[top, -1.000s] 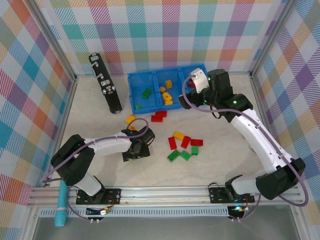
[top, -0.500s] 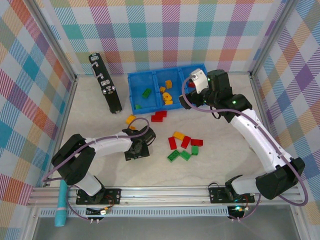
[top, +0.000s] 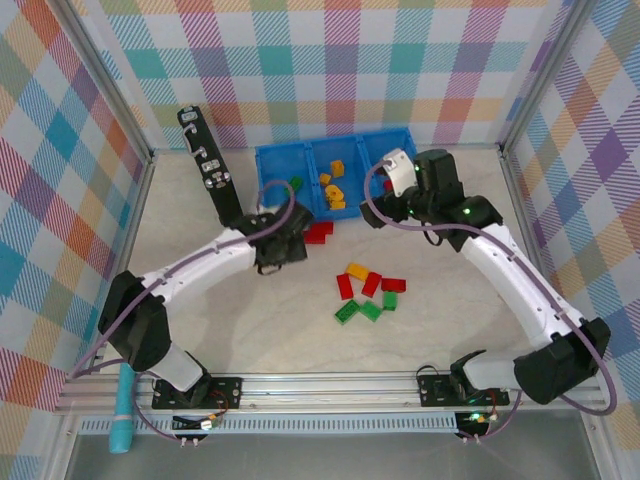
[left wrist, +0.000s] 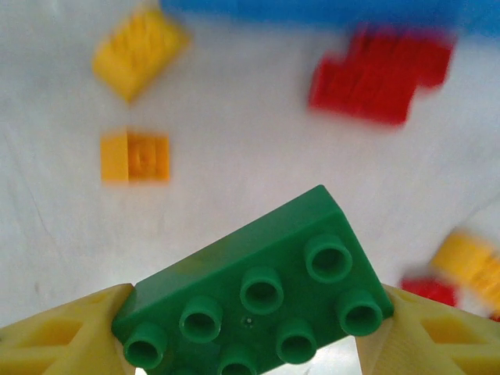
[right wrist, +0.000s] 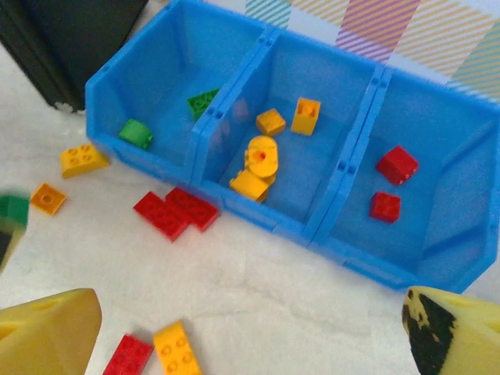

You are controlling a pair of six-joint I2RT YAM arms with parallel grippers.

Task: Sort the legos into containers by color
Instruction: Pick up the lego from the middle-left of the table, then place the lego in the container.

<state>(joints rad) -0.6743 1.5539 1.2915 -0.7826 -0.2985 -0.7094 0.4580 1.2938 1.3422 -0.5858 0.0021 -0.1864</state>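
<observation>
We see the left gripper (left wrist: 250,348) closed about halfway, its yellow fingers (left wrist: 58,340) pressed against the two short ends of a green brick (left wrist: 258,293). The brick sits low in the centre of the left wrist view, studs toward the camera and lifted off the table. The right gripper (right wrist: 250,344) shows in the bottom corners of its wrist view with its jaws spread wide and nothing between them.

We judge the brick light, rigid and not fragile. Its plastic looks smooth and glossy, so it may pivot or slip if pinched lightly. The flat, parallel side walls are the surfaces to clamp, never the studded top. A hold across the ends, as here, looks adequate for so light a piece.

The blue bin (right wrist: 328,238) fills the upper part of the right wrist view. It holds green pieces (right wrist: 134,133) in its left compartment, yellow pieces (right wrist: 258,160) in the middle and red pieces (right wrist: 397,164) on the right. So we expect the held brick belongs on the left. A red pair (right wrist: 176,211) lies just in front of the bin, and a mixed cluster (top: 370,292) sits at the centre of the top view.

We can read no brand or lettering on the bricks or bin. The black device (top: 210,165) at the upper left of the top view shows white buttons but no legible text.
</observation>
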